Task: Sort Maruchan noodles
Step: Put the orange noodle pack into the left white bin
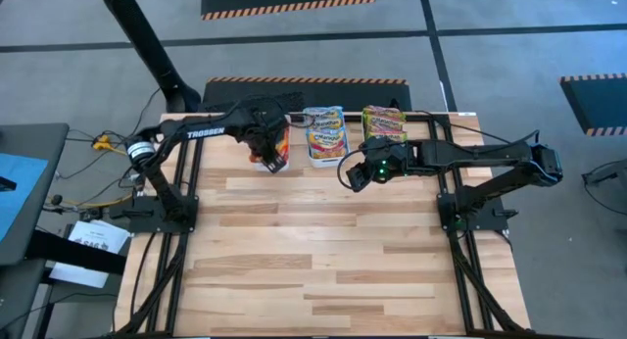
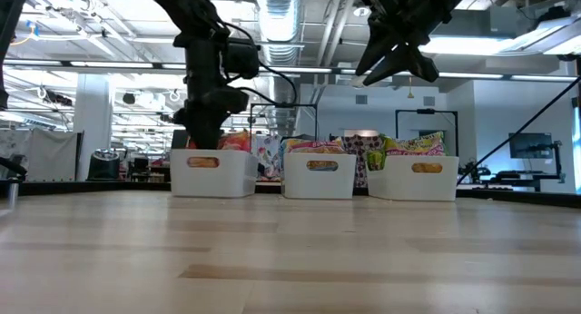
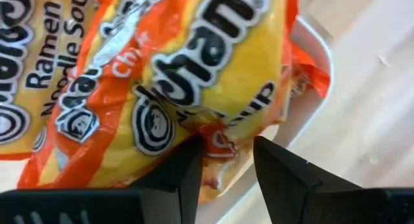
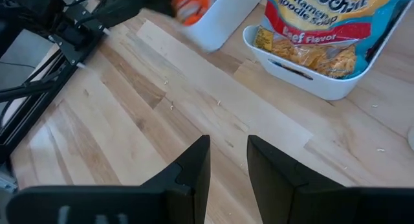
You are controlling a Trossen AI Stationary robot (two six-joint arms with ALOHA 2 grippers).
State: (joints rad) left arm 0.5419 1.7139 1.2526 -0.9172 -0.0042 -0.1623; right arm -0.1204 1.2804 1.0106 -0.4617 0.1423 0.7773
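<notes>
Three white bins stand in a row at the table's far edge. The left bin holds orange-yellow Maruchan noodles. The middle bin holds red-and-blue packets, and the right bin holds green-pink ones. My left gripper points down into the left bin, open, its fingertips right over the top orange packet. My right gripper hovers open above the bare table, just in front of the middle and right bins, with nothing between its fingers. My left gripper comes at the top orange packet from above, with its fingers open. An orange corner of the packet shows between the two fingertips. I cannot tell whether the fingers touch it.
The wooden tabletop lies bare in front of the bins. Black frame rails run along the table's left and right sides. Cables and papers lie off the table's left edge.
</notes>
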